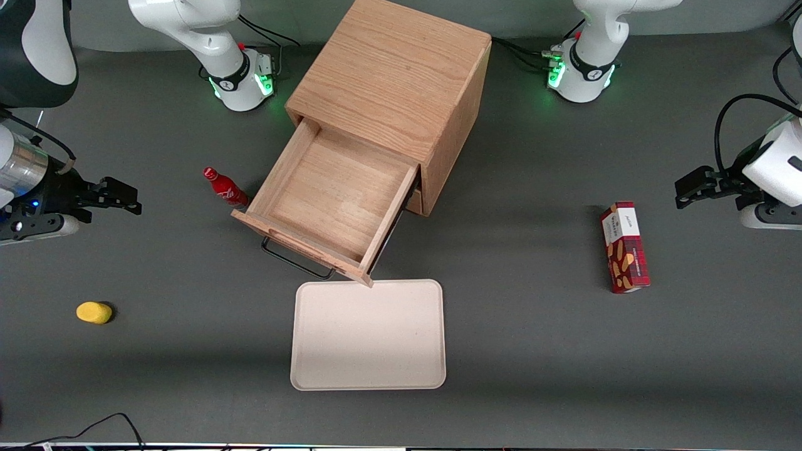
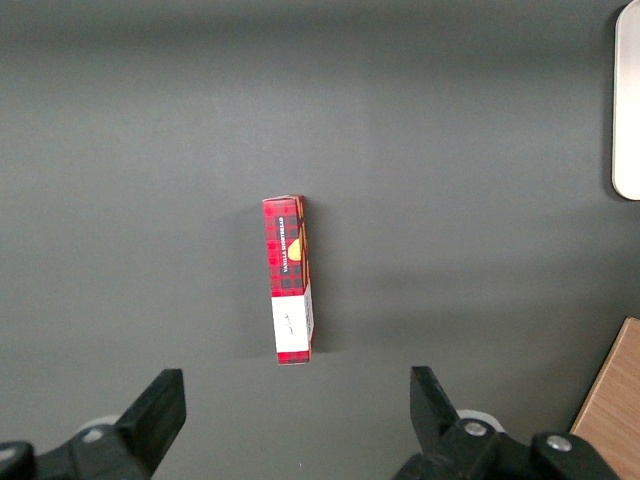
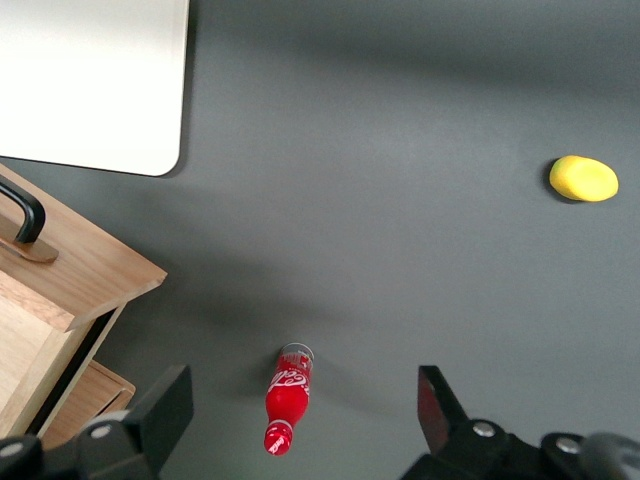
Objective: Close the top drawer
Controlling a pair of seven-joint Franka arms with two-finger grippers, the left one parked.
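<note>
The top drawer (image 1: 332,194) of the light-oak cabinet (image 1: 395,81) stands pulled far out, and its inside is bare wood. Its black bar handle (image 1: 294,260) faces the front camera. The wrist view shows the drawer's front panel (image 3: 90,265), one end of the handle (image 3: 25,210), and the lower drawer (image 3: 90,400) beneath. My gripper (image 1: 128,199) hangs open toward the working arm's end of the table, well apart from the drawer. Nothing is between its fingers (image 3: 165,405); the gripper (image 3: 302,388) looks down on the table.
A red bottle (image 1: 224,188) (image 3: 288,375) stands upright on the table beside the drawer, between it and my gripper. A beige tray (image 1: 368,335) (image 3: 90,80) lies just in front of the drawer. A yellow lump (image 1: 94,312) (image 3: 583,178) and a red cookie box (image 1: 624,247) (image 2: 290,280) lie farther off.
</note>
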